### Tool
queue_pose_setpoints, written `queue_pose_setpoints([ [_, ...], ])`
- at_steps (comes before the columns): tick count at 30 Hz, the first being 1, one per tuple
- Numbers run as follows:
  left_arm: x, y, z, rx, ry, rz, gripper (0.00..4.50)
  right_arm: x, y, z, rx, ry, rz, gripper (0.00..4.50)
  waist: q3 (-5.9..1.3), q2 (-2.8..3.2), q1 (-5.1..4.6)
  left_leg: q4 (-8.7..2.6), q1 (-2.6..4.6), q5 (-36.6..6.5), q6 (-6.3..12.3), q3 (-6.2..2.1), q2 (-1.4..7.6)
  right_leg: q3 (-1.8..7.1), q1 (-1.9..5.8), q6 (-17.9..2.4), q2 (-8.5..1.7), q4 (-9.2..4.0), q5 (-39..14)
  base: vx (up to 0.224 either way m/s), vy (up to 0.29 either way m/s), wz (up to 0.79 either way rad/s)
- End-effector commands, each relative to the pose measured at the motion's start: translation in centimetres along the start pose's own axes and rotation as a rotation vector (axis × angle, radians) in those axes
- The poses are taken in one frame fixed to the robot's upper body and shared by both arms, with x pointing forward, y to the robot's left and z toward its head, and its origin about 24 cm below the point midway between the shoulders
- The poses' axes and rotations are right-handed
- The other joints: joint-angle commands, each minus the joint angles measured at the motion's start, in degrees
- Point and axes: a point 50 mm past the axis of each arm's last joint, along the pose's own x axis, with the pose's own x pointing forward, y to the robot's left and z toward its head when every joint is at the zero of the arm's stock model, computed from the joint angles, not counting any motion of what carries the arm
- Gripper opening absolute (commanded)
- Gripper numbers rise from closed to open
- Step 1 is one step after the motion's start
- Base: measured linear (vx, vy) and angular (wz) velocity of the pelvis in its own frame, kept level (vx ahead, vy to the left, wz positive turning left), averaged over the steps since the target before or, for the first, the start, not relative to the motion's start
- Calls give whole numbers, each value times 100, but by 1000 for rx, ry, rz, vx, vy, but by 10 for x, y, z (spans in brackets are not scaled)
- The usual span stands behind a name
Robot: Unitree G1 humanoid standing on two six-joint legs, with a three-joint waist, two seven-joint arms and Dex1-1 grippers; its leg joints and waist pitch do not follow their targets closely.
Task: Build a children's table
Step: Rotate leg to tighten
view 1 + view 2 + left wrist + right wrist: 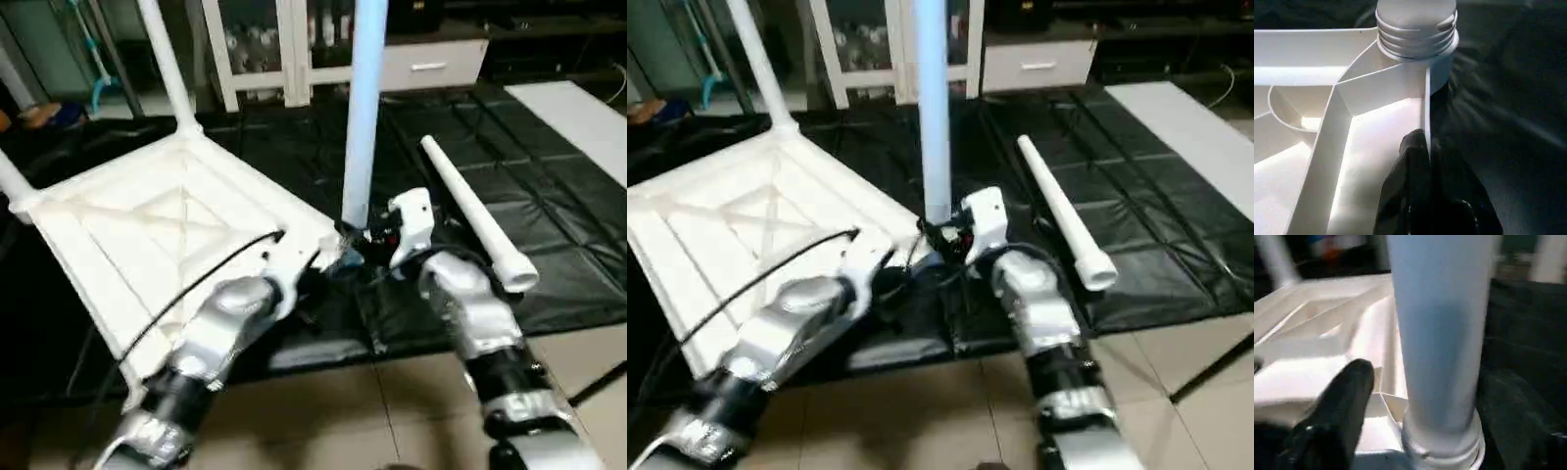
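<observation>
1. On the black-covered table, seen from the head, the white tabletop (167,235) lies upside down. One leg (364,108) stands up at its near corner. Another leg (475,211) lies on the black cover beside it. The right hand (377,245) is at the standing leg's bottom.
2. From the left wrist, the left hand (1425,161) is clenched on the tabletop's edge, near the leg's ribbed end (1416,29).
3. From the right wrist, the right hand's fingers (1337,416) are spread around the standing leg, one on each side.
</observation>
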Motion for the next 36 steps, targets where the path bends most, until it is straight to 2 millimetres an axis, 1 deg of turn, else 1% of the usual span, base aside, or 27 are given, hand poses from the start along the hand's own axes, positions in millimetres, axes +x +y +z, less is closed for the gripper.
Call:
queue_pose_setpoints([
  [1,-2,-12,-21,-11,79,-111,0,-3,1,5,-42,16,90,385,-355,-89,76,-415,7,-1362,560,13,205,242,287,-1194,-213,-496,-1522,0,0,0],
  [2,-5,-14,-23,3,75,-148,0,-8,-2,5,-53,34,119,385,-376,-81,128,-401,-3,-1086,617,28,216,244,313,-1295,-205,-435,-1136,0,0,0],
  [3,-9,-19,-25,25,75,-208,0,-17,-5,4,-75,68,185,385,-376,-81,128,-401,-3,-1086,617,28,216,244,313,-1295,-205,-435,-1136,0,0,0],
  [4,-11,-21,-27,35,81,-242,0,-22,-7,2,-90,92,227,385,-392,-65,174,-378,13,-954,696,24,219,231,330,-1370,-188,-397,-846,0,0,0],
  [5,-13,-24,-28,46,82,-276,0,-28,-8,1,-102,116,266,385,-400,-78,200,-358,28,-775,781,45,227,248,329,-1471,-190,-365,-513,0,0,0],
  [6,-15,-26,-28,53,79,-309,0,-32,-10,1,-115,134,293,385,-401,-80,221,-357,27,-695,810,49,226,246,340,-1521,-182,-347,-398,0,0,0],
  [7,-16,-27,-29,54,78,-317,0,-33,-10,1,-118,138,300,385,-408,-72,266,-337,64,-648,872,74,218,250,313,-1587,-178,-341,-273,0,0,0],
  [8,-19,-30,-29,58,80,-360,0,-39,-13,0,-134,166,336,385,-397,-73,282,-342,57,-674,900,86,220,249,322,-1617,-180,-341,-315,0,0,0],
  [10,-24,-34,-29,61,87,-417,0,-49,-16,0,-151,213,394,385,-390,-82,328,-356,72,-806,854,98,244,248,329,-1572,-188,-357,-552,0,0,0],
  [11,-26,-37,-27,58,87,-444,0,-55,-18,0,-158,233,431,385,-380,-86,367,-365,101,-933,789,120,263,256,310,-1549,-186,-370,-732,0,0,0],
  [12,-26,-37,-27,58,87,-444,0,-55,-18,0,-158,233,431,385,-377,-80,383,-374,117,-995,752,122,271,258,305,-1542,-183,-376,-808,0,0,0],
  [13,-27,-38,-26,58,84,-463,0,-58,-20,2,-148,232,445,385,-361,-81,399,-380,141,-1142,684,148,270,272,269,-1520,-172,-401,-958,0,0,0],
  [14,-28,-38,-26,59,84,-471,0,-59,-21,3,-145,231,453,385,-351,-88,402,-391,139,-1282,599,149,267,276,273,-1481,-175,-411,-1134,0,0,0],
  [17,-32,-41,-28,66,96,-507,0,-66,-26,6,-157,243,497,385,-343,-89,398,-411,147,-1476,469,150,271,297,258,-1364,-173,-439,-1424,0,0,0],
  [18,-32,-41,-29,68,99,-509,0,-68,-29,7,-162,248,497,385,-342,-98,397,-409,149,-1494,456,155,267,302,254,-1347,-169,-445,-1458,0,0,0],
  [19,-33,-41,-29,69,101,-513,0,-70,-32,9,-158,248,500,370,-340,-118,397,-411,158,-1519,431,160,267,332,241,-1318,-164,-451,-1549,0,0,0],
  [22,-34,-41,-29,70,102,-515,0,-70,-32,11,-140,240,513,343,-348,-116,391,-414,137,-1438,440,162,265,347,252,-1292,-160,-441,-1525,0,0,0],
  [23,-34,-41,-29,68,103,-514,0,-71,-30,11,-139,247,533,335,-352,-135,382,-412,120,-1401,457,163,261,348,261,-1283,-155,-435,-1478,0,0,0],
  [25,-34,-41,-29,68,103,-513,0,-72,-30,10,-133,257,549,315,-358,-135,386,-407,128,-1353,494,169,264,354,254,-1288,-154,-427,-1419,0,0,0],
  [27,-34,-40,-29,68,106,-511,0,-73,-30,9,-119,270,567,292,-366,-134,390,-395,117,-1273,532,179,259,356,261,-1301,-161,-422,-1357,0,0,0],
  [28,-34,-41,-29,67,106,-513,0,-74,-29,8,-109,274,576,292,-368,-141,386,-391,110,-1249,543,181,257,355,264,-1304,-159,-419,-1331,0,0,0],
  [29,-34,-41,-29,65,105,-514,0,-74,-29,8,-102,278,585,272,-376,-142,393,-386,112,-1186,571,180,258,353,269,-1324,-156,-408,-1249,0,0,0],
  [30,-34,-41,-29,65,106,-515,0,-75,-29,8,-95,282,593,264,-376,-143,394,-383,106,-1145,581,180,259,353,272,-1334,-159,-403,-1207,0,0,0],
  [32,-35,-42,-30,65,107,-517,0,-76,-29,7,-88,288,603,264,-377,-147,399,-376,106,-1124,610,185,257,349,273,-1352,-158,-403,-1190,0,0,0],
  [33,-35,-42,-30,64,107,-518,0,-76,-29,7,-86,290,605,239,-379,-153,398,-371,100,-1097,619,186,254,349,278,-1357,-160,-399,-1172,0,0,0],
  [34,-35,-42,-30,64,109,-520,0,-76,-29,6,-85,294,607,239,-378,-151,400,-373,99,-1090,623,184,255,348,278,-1355,-160,-399,-1183,0,0,0],
  [36,-36,-42,-31,63,112,-523,0,-76,-29,5,-80,299,607,218,-378,-150,398,-374,102,-1109,619,183,259,346,274,-1348,-162,-405,-1237,0,0,0],
])
